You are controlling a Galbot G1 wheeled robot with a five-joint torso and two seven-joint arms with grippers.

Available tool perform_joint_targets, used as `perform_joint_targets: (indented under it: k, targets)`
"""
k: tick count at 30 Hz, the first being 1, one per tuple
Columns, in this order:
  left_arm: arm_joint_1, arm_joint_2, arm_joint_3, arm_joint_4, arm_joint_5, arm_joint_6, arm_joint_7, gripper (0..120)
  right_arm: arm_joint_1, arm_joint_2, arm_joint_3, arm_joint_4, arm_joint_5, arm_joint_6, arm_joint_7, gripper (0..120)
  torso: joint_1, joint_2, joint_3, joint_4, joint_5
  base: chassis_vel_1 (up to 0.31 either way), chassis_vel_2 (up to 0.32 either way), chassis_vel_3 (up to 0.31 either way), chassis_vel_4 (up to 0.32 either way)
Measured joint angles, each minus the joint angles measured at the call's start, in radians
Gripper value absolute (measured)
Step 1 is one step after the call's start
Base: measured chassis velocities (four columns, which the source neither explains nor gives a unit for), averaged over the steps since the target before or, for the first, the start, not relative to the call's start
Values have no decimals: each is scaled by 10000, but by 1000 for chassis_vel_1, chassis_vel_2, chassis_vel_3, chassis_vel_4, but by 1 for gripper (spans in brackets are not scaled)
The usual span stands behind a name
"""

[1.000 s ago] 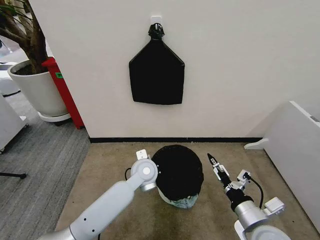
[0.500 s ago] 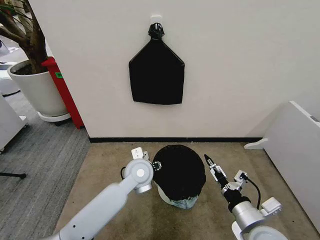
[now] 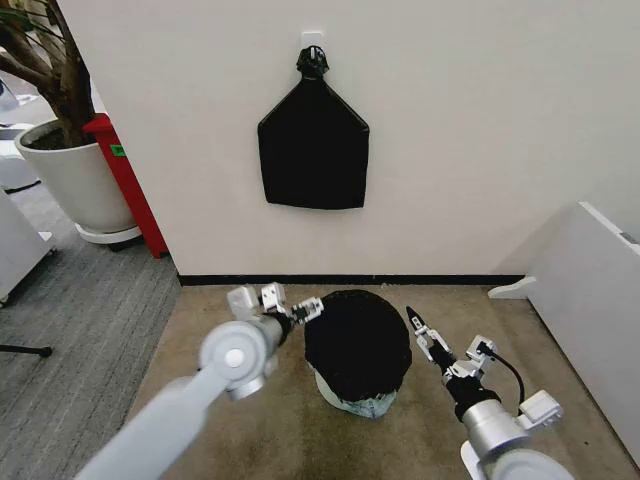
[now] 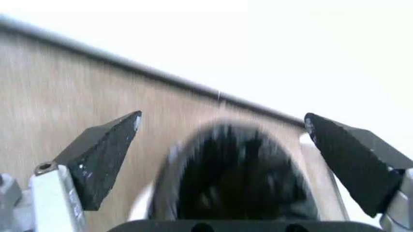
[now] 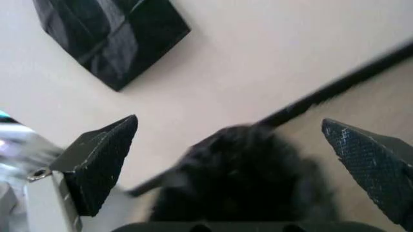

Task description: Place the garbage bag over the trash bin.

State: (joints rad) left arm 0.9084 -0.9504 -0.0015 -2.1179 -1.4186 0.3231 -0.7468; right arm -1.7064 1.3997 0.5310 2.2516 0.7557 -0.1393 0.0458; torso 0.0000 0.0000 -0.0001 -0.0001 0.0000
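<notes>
Although the garbage bag (image 3: pixel 355 343) already drapes over the trash bin (image 3: pixel 357 402) on the floor against the wall, the head view suggests the fitting step is at or near its end: black plastic covers the mouth and upper sides, and a pale strip of the bin shows below. The left claw (image 3: pixel 306 311) sits just beside the bag's left edge and the right claw (image 3: pixel 417 325) just beside its right edge; neither appears to hold any plastic. On the wall above hangs a flat black bundle (image 3: pixel 313 146). Any next move, I judge, calls for checking that the bag's hem sits evenly round the rim, tugging down only where it rides high.

From the left wrist view, the left claw (image 4: pixel 223 126) is spread wide and empty, its two dark fingertips (image 4: pixel 106 153) framing the bag-covered bin below without touching it.

From the right wrist view, the right claw (image 5: pixel 229 128) is likewise wide apart and empty, with the rumpled bag beyond it and the bundle on the wall.
</notes>
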Motion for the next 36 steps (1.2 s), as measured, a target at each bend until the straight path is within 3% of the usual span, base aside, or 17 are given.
perform_joint_targets:
  k: [3, 5, 8, 11, 13, 15, 16, 18, 20, 22, 27, 30, 36]
  targets:
    - [242, 312, -244, -112, 731, -270, 780, 100, -61, 26, -56, -94, -725, 273, -93, 100, 0, 0, 1, -2, -1, 0, 0, 0, 0]
    - [1229, 1162, -894, 52, 3589, -1451, 3235, 100, -262, 77, -88, -121, -1907, 853, -251, 100, 0, 0, -1, -1, 0, 0, 0, 0, 0]
    - [2491, 1773, -1317, 602, 5909, -3044, 5761, 100, -450, 98, 10, -45, -2988, 1234, -322, 100, -1, 0, -1, 5, -9, 0, 0, 0, 0]
    - [3073, 1920, -2034, 880, 6461, -3769, 6619, 100, -482, 98, 139, -14, -3508, 1273, -329, 100, 0, 0, 1, 2, -12, 0, 0, 0, 0]
    - [3816, 2007, -3356, 1133, 6790, -4341, 7395, 100, -476, 56, 295, 5, -3867, 1277, -314, 100, 0, 0, 0, 1, 1, 0, 0, 0, 0]
    - [4331, 1979, -4151, 1143, 6833, -4426, 7686, 100, -473, 22, 382, 47, -3932, 1259, -283, 100, 0, 0, 0, 2, -8, 0, 0, 0, 0]
    - [5023, 1864, -5149, 1004, 6803, -4370, 7858, 100, -489, -9, 478, 90, -3966, 1242, -236, 100, 0, 0, 0, 1, -6, 0, 0, 0, 0]
    - [5230, 1819, -5410, 920, 6789, -4315, 7887, 100, -498, -12, 504, 107, -3971, 1236, -227, 100, 0, 0, -1, 0, -4, 0, 0, 0, 0]
    - [6813, 1436, -6879, 222, 6747, -3918, 8024, 100, -596, -23, 651, 273, -3977, 1208, -209, 100, 0, 0, -1, 0, -2, 0, 0, 0, 0]
    - [8016, 999, -7702, -552, 6780, -3638, 8045, 100, -719, -7, 759, 494, -3973, 1136, -238, 100, -1, 0, -1, 6, -5, 0, 0, 0, 0]
    - [9450, 73, -8611, -1778, 7176, -3435, 8105, 100, -1035, 176, 983, 812, -4154, 1138, -517, 100, -1, 1, -2, 3, 3, 0, 0, 0, 0]
    - [11336, -1506, -9666, -2729, 7614, -3718, 8474, 100, -1723, 758, 1261, 1158, -4461, 1400, -1385, 100, -1, 2, -2, 3, 2, 0, 0, 0, 0]
    - [12455, -2643, -10370, -3086, 7663, -4274, 8827, 100, -2165, 1213, 1249, 1350, -4534, 1635, -1875, 100, -1, 2, -1, 2, 2, 0, 0, 0, 0]
